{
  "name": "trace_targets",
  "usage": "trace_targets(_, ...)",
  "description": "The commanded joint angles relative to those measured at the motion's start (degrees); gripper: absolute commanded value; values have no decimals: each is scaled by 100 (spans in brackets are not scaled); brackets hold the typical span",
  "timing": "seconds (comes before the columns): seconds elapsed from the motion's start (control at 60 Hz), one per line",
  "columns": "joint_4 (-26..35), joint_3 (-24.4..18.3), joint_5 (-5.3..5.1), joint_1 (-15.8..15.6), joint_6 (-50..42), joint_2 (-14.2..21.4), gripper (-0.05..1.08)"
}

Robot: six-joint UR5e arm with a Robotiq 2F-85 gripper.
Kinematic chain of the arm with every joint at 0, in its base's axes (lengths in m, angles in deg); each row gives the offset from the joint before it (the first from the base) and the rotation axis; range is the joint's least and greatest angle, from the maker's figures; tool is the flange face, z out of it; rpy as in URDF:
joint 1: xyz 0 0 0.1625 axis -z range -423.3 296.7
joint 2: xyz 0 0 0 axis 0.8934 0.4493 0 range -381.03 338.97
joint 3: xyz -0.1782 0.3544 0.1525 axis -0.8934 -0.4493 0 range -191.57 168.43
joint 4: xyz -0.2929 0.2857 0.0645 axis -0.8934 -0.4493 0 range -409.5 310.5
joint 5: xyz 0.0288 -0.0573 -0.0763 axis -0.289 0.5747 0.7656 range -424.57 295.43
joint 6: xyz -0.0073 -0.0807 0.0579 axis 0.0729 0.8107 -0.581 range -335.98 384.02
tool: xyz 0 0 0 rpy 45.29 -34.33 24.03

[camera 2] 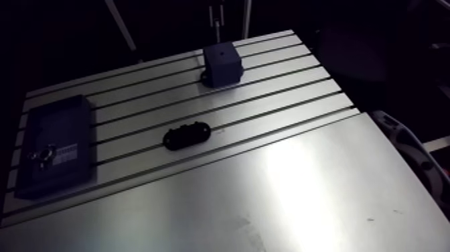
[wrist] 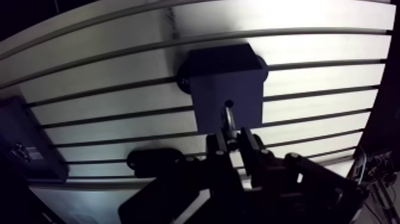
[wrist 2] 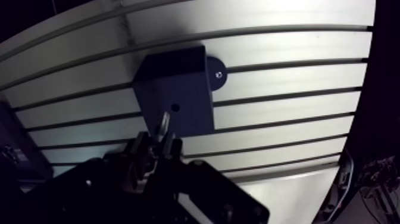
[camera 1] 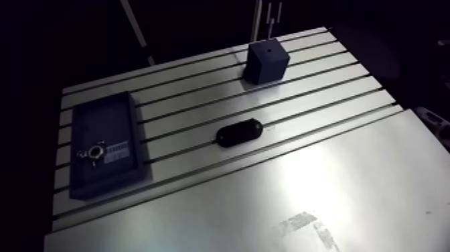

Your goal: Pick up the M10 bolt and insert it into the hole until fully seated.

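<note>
Table (camera 1: 348, 174): one block (camera 1: 266, 61), one bolt (wrist: 230, 119), one tray (camera 1: 100, 120)

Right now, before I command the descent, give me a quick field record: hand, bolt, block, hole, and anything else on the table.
hand: shut on the bolt, poised over the block
bolt: shiny, tip close to the hole, not yet in it
block: dark, standing near the far edge of the slotted table
hole: in the block's top face, unfilled
other: black oval piece mid-table; dark flat tray off to one side, with a small metal part on it
</note>
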Motion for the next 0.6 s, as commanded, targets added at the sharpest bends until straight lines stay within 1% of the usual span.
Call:
trace_targets(0.017,-79,136,5,21,5,55,108)
trace_targets(0.483,-95,225,15,64,4,75,108)
trace_targets(0.6,-281,285,15,106,13,75,108)
